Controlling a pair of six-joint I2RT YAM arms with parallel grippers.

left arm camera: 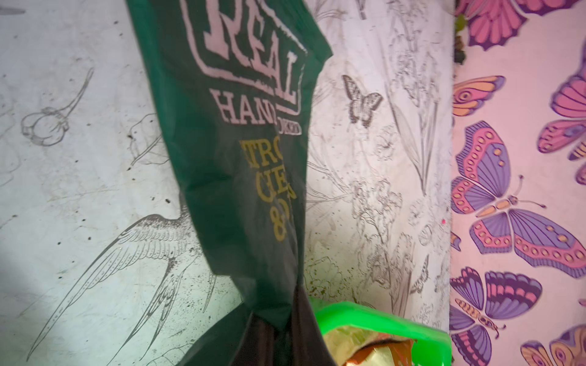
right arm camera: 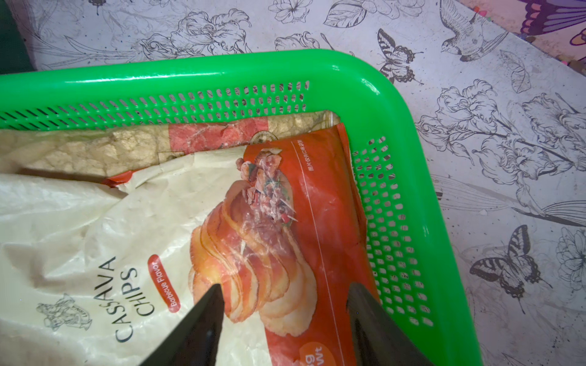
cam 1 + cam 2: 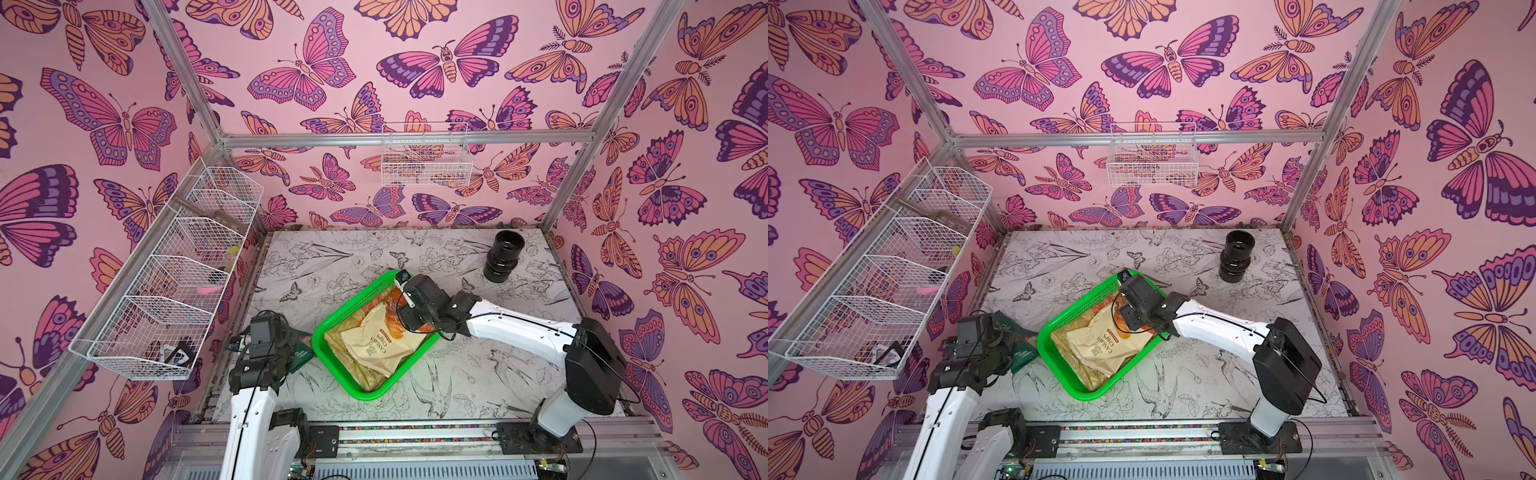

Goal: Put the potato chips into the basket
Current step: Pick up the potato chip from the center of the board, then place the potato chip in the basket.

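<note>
as left end effector [image 1: 279, 317] pinches green bag [image 1: 241, 158], right one [image 2: 285, 290] gapes.

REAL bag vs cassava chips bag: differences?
REAL bag is dark green; cassava chips bag is cream and orange. REAL bag is held in the shut left claw, outside the basket; cassava chips bag lies inside it, under the open right claw. Both are crinkly snack bags.

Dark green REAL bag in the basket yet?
No, the REAL bag is outside the basket, pinched by the left gripper.
</note>
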